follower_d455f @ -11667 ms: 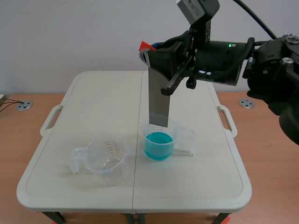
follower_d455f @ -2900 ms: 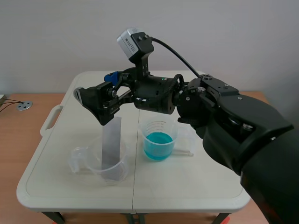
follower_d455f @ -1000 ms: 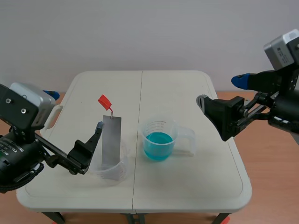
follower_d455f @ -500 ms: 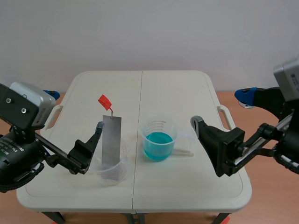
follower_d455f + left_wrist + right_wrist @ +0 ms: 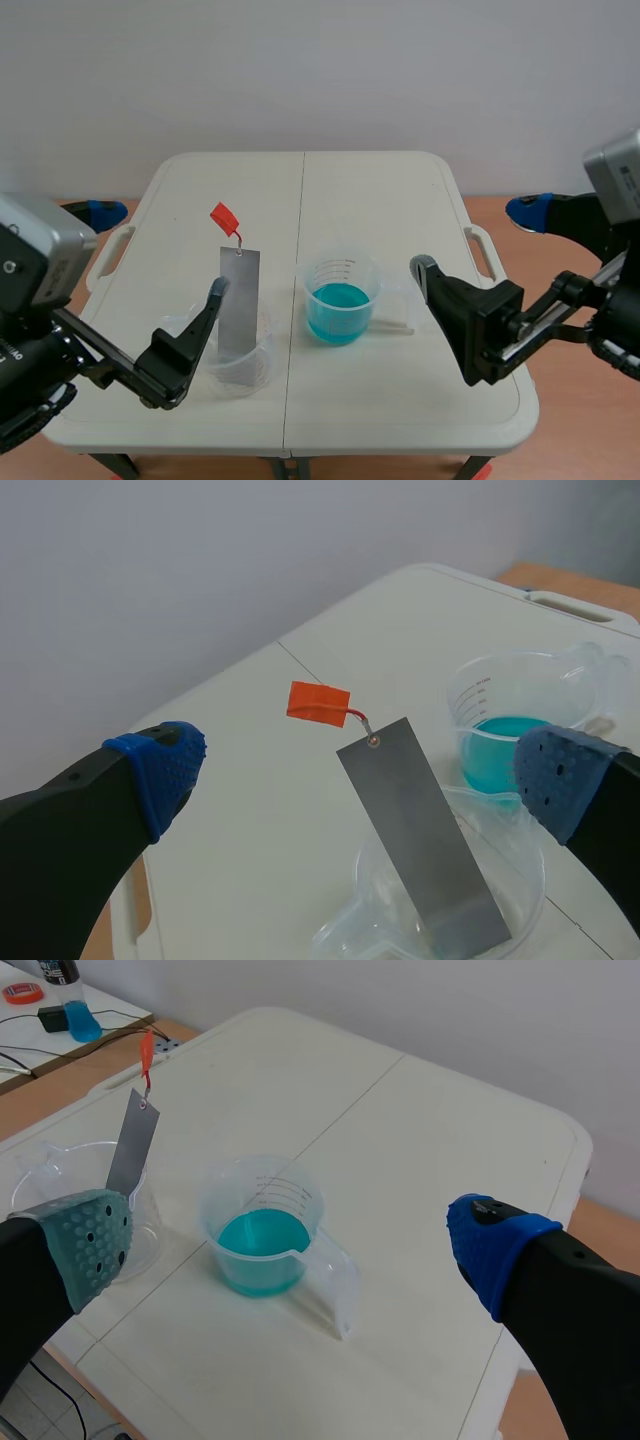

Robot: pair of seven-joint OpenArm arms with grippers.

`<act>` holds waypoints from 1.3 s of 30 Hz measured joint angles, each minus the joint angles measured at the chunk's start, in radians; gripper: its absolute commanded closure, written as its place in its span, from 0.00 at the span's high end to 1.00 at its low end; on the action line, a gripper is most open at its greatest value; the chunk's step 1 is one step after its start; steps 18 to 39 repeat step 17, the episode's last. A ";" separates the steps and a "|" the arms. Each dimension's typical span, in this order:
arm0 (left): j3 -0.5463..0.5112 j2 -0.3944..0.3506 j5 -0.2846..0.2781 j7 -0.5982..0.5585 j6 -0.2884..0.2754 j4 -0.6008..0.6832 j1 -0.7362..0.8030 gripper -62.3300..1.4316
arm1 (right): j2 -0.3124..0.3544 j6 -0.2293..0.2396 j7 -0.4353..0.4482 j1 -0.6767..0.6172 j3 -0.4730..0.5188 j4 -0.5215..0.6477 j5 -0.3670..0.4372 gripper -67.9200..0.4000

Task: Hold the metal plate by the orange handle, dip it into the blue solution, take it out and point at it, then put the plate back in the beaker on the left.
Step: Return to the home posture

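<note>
Since the metal plate [image 5: 238, 300] leans in the left beaker [image 5: 245, 365] just ahead of my left claw [image 5: 160, 252], its orange handle [image 5: 224, 217] propped high for regrasping, I judge the job done; both claws gape apart, gripping nothing; the blue solution [image 5: 340, 300] sits on the desk [image 5: 400, 190] ahead of my right claw [image 5: 473, 238].

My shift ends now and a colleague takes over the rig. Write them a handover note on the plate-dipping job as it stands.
Left gripper: open, empty, near the left beaker.
Right gripper: open, empty, near the beaker of blue solution.
Metal plate: stands leaning in the left beaker, orange handle up, touched by neither gripper.
Done: the plate is back in its beaker.
Left: probably nothing but parking the arms.
</note>
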 measured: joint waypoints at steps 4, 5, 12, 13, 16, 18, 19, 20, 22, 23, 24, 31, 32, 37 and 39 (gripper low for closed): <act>0.000 0.000 0.000 0.001 0.001 0.000 -0.010 1.00 | 0.000 0.000 -0.001 0.002 0.000 0.000 0.000 0.97; 0.000 0.000 0.000 0.001 0.001 0.000 -0.010 1.00 | 0.000 0.000 0.000 0.002 0.000 0.000 0.000 0.97; 0.000 0.000 0.000 0.001 0.001 0.000 -0.010 1.00 | 0.000 0.000 0.000 0.002 0.000 0.000 0.000 0.97; 0.000 0.000 0.000 0.001 0.001 0.000 -0.010 1.00 | 0.000 0.000 0.000 0.002 0.000 0.000 0.000 0.97; 0.000 0.000 0.000 0.002 0.001 0.000 -0.010 1.00 | 0.000 0.000 0.000 0.002 0.000 0.000 0.000 0.97; 0.000 0.000 0.000 0.003 0.001 0.000 -0.010 1.00 | 0.000 0.000 0.000 0.002 0.000 0.000 0.000 0.97; 0.000 0.000 0.000 0.003 0.001 0.000 -0.010 1.00 | 0.000 0.000 0.000 0.002 0.000 0.000 0.000 0.97; 0.000 0.000 0.000 0.003 0.001 0.000 -0.010 1.00 | 0.000 0.000 0.000 0.002 0.000 0.000 0.000 0.97; 0.000 0.000 0.000 0.003 0.001 0.000 -0.010 1.00 | 0.000 0.000 0.000 0.002 0.000 0.000 0.000 0.97; 0.000 0.000 0.000 0.003 0.001 0.000 -0.010 1.00 | 0.000 0.000 0.000 0.002 0.000 0.000 0.000 0.97; 0.000 0.000 0.000 0.003 0.001 0.000 -0.010 1.00 | 0.000 0.000 0.000 0.002 0.000 0.000 0.000 0.97; 0.000 0.000 0.000 0.003 0.001 0.000 -0.010 1.00 | 0.000 0.000 0.000 0.002 0.000 0.000 0.000 0.97; 0.000 0.000 0.000 0.003 0.001 0.000 -0.010 1.00 | 0.000 0.000 0.000 0.002 0.000 0.000 0.000 0.97; 0.000 0.000 0.000 0.003 0.001 0.000 -0.010 1.00 | 0.000 0.000 0.000 0.002 0.000 0.000 0.000 0.97; 0.000 0.000 0.000 0.003 0.001 0.000 -0.010 1.00 | 0.000 0.000 0.000 0.002 0.000 0.000 0.000 0.97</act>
